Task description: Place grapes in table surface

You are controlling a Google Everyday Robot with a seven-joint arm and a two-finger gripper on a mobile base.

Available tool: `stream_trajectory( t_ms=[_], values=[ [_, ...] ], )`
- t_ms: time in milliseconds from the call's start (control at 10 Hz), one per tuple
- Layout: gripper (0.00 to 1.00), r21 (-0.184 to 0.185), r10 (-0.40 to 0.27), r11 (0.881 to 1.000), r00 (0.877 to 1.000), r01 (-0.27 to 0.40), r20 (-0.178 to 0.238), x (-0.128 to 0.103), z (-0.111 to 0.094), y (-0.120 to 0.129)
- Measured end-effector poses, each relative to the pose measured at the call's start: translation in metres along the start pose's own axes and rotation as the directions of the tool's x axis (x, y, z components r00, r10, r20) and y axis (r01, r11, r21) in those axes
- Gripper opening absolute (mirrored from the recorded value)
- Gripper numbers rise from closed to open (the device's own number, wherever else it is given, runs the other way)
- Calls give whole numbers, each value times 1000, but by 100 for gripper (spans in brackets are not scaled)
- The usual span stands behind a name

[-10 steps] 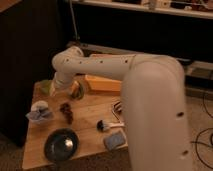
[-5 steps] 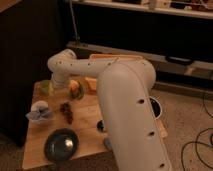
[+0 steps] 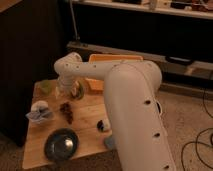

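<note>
Dark round bowl (image 3: 61, 144) front left on the worktop (image 3: 86, 114); pale cup-like item (image 3: 40, 112) behind; black brush (image 3: 103, 125) right; orange tray (image 3: 111, 59) at back. Claw (image 3: 70, 91) low over back-left corner.

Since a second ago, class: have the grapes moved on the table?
No. The grapes lie behind the dark bowl as before; the gripper hangs behind them.

Dark reddish-purple grapes (image 3: 66, 112) sit against the light-brown, grained table surface (image 3: 86, 125). The pale cream gripper (image 3: 67, 93) hangs just behind them, on a white arm (image 3: 131, 100). The tray (image 3: 114, 58) is orange-yellow and the bowl (image 3: 61, 144) dark grey.
</note>
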Motion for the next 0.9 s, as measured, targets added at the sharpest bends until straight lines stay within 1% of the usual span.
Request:
stream_trajectory(
  t_ms=[100,200,400,600,900],
  values=[
    [65,-1,-8,1000,1000,8,-9,6,3,2],
    [65,-2,-31,1000,999,31,-22,15,9,12],
    [65,-3,-48,999,998,47,-41,26,19,26],
    [65,7,-39,999,998,40,-50,31,25,17],
    [65,3,-3,1000,998,4,-55,32,34,8]
  ],
)
